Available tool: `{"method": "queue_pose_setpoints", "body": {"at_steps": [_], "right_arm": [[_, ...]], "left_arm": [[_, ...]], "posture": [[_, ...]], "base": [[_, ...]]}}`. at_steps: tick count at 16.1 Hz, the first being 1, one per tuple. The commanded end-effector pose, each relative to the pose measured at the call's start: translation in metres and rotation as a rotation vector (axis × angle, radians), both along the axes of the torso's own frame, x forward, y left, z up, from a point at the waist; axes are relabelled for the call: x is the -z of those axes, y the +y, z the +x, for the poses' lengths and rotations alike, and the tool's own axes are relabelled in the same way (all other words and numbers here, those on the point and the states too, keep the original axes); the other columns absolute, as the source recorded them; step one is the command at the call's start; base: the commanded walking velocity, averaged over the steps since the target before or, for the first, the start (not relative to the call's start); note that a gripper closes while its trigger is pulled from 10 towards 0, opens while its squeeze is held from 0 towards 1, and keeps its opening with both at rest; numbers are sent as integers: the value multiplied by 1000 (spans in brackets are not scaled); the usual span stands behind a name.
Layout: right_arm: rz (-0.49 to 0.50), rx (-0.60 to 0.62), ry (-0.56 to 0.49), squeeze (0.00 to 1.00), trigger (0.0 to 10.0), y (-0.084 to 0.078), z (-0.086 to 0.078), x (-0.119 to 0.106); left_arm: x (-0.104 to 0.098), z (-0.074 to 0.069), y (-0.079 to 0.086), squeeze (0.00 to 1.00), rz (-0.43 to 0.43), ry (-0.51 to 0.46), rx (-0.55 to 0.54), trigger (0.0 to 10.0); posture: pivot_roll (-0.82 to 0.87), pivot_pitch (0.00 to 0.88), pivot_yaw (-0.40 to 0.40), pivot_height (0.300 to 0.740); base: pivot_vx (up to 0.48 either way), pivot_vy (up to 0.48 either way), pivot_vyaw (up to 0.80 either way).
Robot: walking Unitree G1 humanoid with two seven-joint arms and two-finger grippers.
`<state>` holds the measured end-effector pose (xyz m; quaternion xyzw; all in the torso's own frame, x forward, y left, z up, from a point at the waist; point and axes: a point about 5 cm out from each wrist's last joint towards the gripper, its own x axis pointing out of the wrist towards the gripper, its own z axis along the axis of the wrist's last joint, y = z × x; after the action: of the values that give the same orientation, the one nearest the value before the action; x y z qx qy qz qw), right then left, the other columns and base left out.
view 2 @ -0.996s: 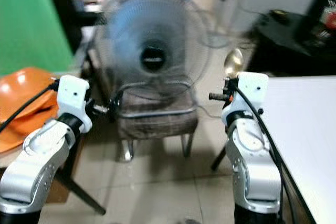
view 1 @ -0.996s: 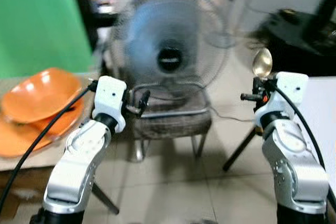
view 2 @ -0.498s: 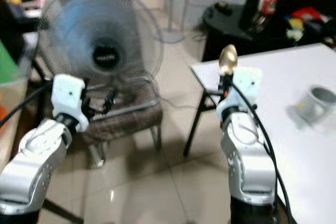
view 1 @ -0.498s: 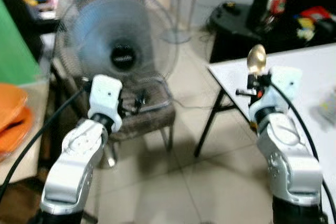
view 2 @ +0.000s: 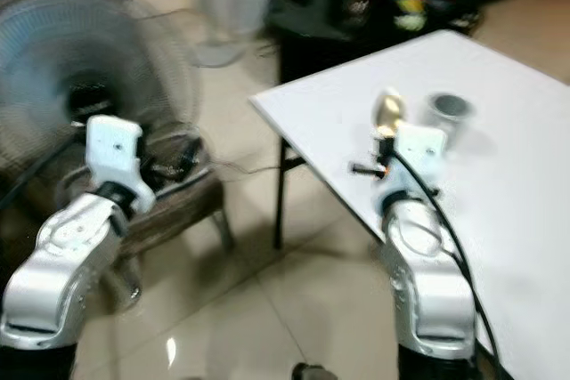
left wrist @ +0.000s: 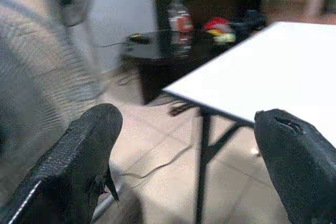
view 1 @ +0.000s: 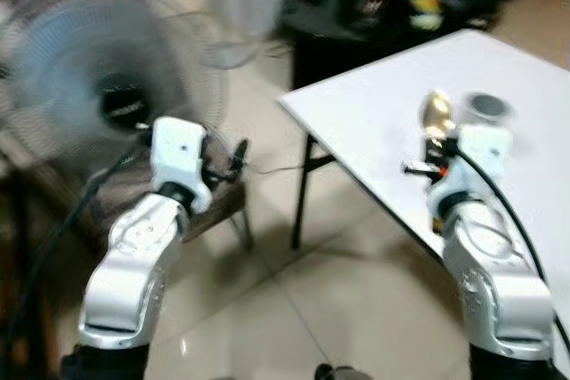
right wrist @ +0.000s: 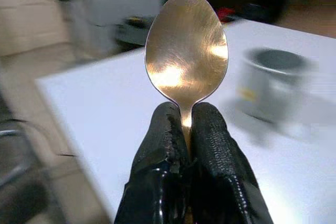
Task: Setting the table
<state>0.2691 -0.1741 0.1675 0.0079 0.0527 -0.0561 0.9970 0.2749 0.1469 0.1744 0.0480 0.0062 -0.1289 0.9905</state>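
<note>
Pinched between the closed black fingers (right wrist: 210, 129) of the right gripper (right wrist: 185, 124), a golden spoon (right wrist: 186, 51) is held upright by its neck, bowl uppermost, at the right of the head frames. A white worktop (view 1: 383, 113) is seen running from the centre to the right edge of the frame, and a grey metal cup (right wrist: 273, 85) is seen standing on it just behind the spoon. The left gripper (view 1: 233, 156) is held out at the left centre with its fingers (left wrist: 84, 156) spread wide and nothing between them. A standing fan (view 1: 98, 86) is seen blurred at the upper left, and a dark low table (view 1: 356, 24) with clutter at the top centre.

The spoon is judged to be light, rigid and smooth, so that slipping or twisting in the pads is possible if the grip is loosened. The hold just below the bowl is judged secure for carrying, though a hold further down the handle would be better suited to laying it flat. It is judged that the spoon is not yet placed, and that a spot on the worktop near the cup is likely wanted
</note>
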Motion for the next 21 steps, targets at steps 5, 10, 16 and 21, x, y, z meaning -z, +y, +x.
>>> {"method": "queue_pose_setpoints", "body": {"at_steps": [5,10,16,21], "right_arm": [[-62,-33,93,0,10000,-7,-12,8],[-28,38,95,0,10000,-26,-17,8],[47,31,60,0,10000,-8,-15,9],[59,38,58,0,10000,-8,-13,7]], "left_arm": [[2,2,5,0,20,18,-5,10000],[4,5,15,0,82,20,0,10000],[1,7,14,0,65,17,6,10000],[2,6,12,0,67,23,22,10000]], "posture": [[110,0,41,740],[113,0,28,740],[106,0,49,740],[108,0,48,740]], "base": [[0,114,-765],[0,310,-769],[0,338,-768],[0,340,-769]]}}
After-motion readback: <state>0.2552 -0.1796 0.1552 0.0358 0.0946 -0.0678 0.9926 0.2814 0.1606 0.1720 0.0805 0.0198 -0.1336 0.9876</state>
